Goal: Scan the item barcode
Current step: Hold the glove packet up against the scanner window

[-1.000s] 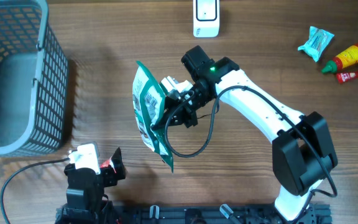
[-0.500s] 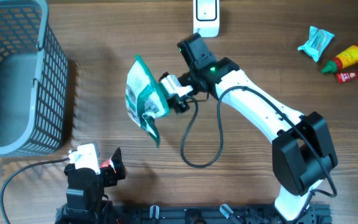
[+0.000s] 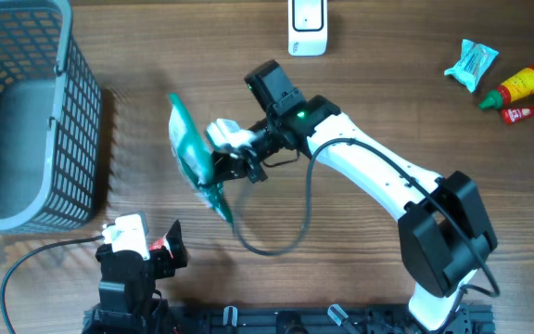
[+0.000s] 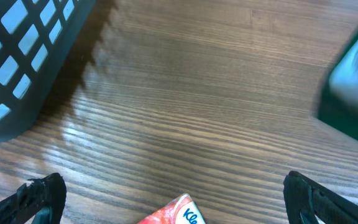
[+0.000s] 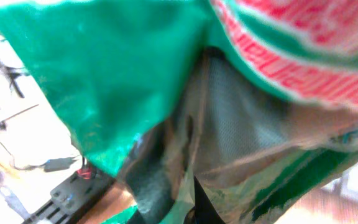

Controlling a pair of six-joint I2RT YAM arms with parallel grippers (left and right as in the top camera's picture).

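Pinching a green crinkly plastic pouch (image 3: 189,153) in my right tool (image 3: 215,163), which is clamping shut on it, I am holding it edge-up above the wooden surface (image 3: 369,93), well apart from the white barcode scanner (image 3: 307,26). It is looking light, floppy and slick, so I am judging a firm hold near a sealed edge safest. My left tool (image 4: 176,194) is standing wide open, gripping nothing.

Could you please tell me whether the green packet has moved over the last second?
Yes: the green packet has shifted left, closer to the basket and farther from the white device.
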